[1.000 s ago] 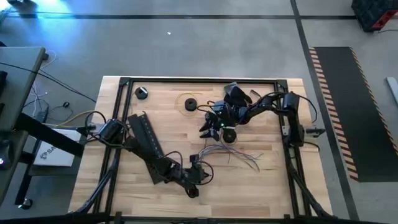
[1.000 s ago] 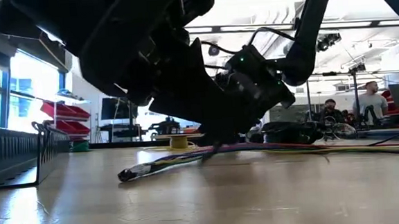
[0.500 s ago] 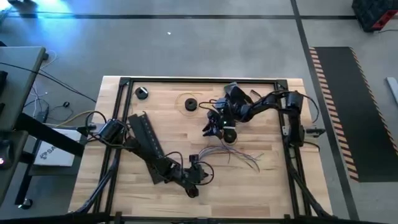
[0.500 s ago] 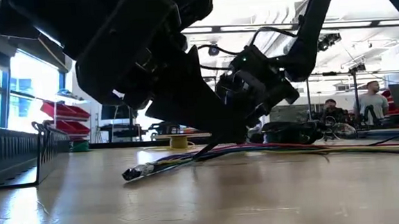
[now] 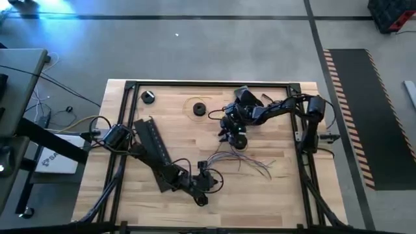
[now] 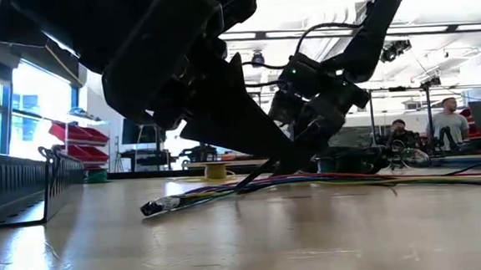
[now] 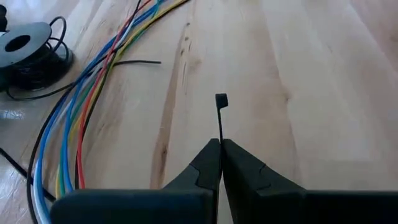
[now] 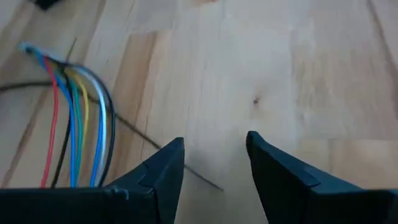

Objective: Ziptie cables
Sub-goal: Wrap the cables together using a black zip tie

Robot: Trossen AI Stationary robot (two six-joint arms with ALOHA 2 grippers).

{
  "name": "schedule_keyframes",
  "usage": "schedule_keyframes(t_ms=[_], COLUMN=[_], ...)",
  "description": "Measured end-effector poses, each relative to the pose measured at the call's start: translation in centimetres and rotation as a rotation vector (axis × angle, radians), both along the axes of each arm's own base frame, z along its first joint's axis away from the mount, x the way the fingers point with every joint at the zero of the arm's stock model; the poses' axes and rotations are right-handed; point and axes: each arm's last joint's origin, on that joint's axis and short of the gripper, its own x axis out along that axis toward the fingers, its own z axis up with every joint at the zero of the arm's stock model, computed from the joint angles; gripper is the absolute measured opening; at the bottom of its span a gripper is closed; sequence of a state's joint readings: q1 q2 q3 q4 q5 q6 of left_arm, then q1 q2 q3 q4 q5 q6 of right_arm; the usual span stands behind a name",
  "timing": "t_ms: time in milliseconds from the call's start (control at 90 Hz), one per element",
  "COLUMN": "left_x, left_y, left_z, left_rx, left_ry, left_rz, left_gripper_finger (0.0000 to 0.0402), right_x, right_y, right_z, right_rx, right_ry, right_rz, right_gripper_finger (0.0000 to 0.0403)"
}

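A: Where are the cables (image 5: 242,160) right now?

B: Lying loose on the surface (image 5: 279,195), a little toward its right edge and between the two arms. The strands fan apart at one end. In the low view they run as one flat bunch (image 6: 310,181) along the wood.

A: And the hands?

B: The left hand (image 7: 219,144) is low near the front edge, pinched closed on a thin black zip tie (image 7: 221,118) whose square head stands up past the fingertips. The right hand (image 8: 214,163) hovers toward the back edge, near the cables, fingers spread fairly wide and holding nothing.

A: How would the wires behave when picked up?

B: My guess is light and floppy. Thin insulated strands will sag, splay and slide past each other, so a grip at one end would leave the rest trailing.

A: So where to grab?

B: Probably around the middle, where the strands lie close together, pinching the whole bunch at once. The tie is springy and narrow, so it may twist in the grip. The black duct (image 5: 151,148) lies apart on the left.
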State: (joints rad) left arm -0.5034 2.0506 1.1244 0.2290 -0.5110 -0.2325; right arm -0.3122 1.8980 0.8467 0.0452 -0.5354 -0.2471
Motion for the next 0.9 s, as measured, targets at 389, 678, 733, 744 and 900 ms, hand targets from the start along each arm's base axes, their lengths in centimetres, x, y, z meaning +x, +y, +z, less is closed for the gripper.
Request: schedule_keyframes(t_ms=[389, 678, 733, 744, 900], left_x=[0.0, 0.0, 0.0, 0.1, 0.3], left_y=[0.0, 0.1, 0.1, 0.1, 0.3], left_z=[0.0, 0.0, 0.1, 0.1, 0.2], left_rx=[0.003, 0.014, 0.015, 0.013, 0.001], left_ry=[-0.002, -0.011, -0.018, -0.019, -0.044], left_rz=[0.006, 0.025, 0.031, 0.032, 0.056], left_gripper_finger=[0.0000, 0.0000, 0.0000, 0.0000, 0.0000], right_x=[0.2, 0.2, -0.3, -0.4, 0.6], right_y=[2.5, 3.7, 3.6, 3.6, 2.8], right_z=[-0.3, 1.6, 2.7, 3.0, 8.4], right_rx=[-0.219, -0.196, -0.182, -0.179, -0.154], right_ry=[0.043, 0.094, 0.142, 0.156, 0.218], right_rz=[0.112, -0.035, -0.070, -0.078, -0.186], right_gripper_finger=[0.0114, 0.0007, 0.0002, 0.0002, 0.0000])
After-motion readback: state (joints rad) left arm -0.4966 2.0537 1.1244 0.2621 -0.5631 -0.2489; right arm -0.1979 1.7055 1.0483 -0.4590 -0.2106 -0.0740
